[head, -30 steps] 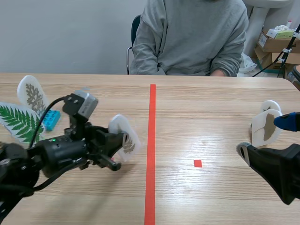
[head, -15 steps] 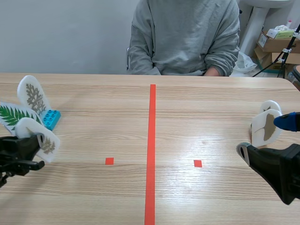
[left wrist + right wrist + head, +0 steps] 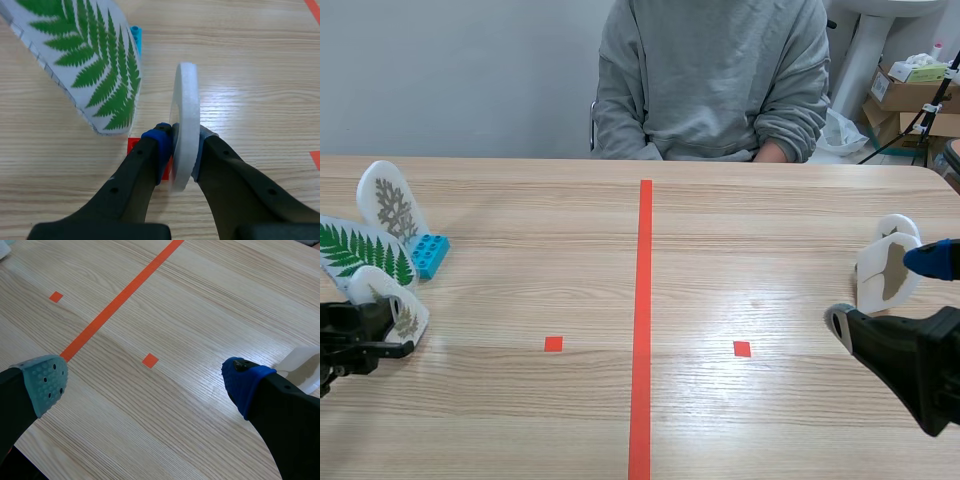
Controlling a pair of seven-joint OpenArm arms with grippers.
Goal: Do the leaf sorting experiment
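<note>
My left gripper (image 3: 382, 328) (image 3: 181, 142) is shut on a white oval foam card with a brownish leaf print (image 3: 392, 302) (image 3: 184, 120), held on edge at the table's left edge. Beside it lies a white card with a green fern (image 3: 360, 255) (image 3: 87, 55). Another white oval card with a grey-brown leaf (image 3: 390, 203) stands behind it, against a blue block (image 3: 429, 254) (image 3: 136, 37). My right gripper (image 3: 895, 300) (image 3: 145, 382) is open well above the table at the right. White leaf cards (image 3: 886, 266) (image 3: 302, 365) stand close beside it.
A person in a grey sweatshirt (image 3: 715, 75) sits across the table. An orange-red tape line (image 3: 642, 320) runs down the middle, with small squares on either side. Cardboard boxes (image 3: 910, 90) stand behind the table's far right corner.
My left arm has drawn back from near the middle line to the table's left edge, carrying the oval leaf card down beside the fern card. The right arm has not moved.
</note>
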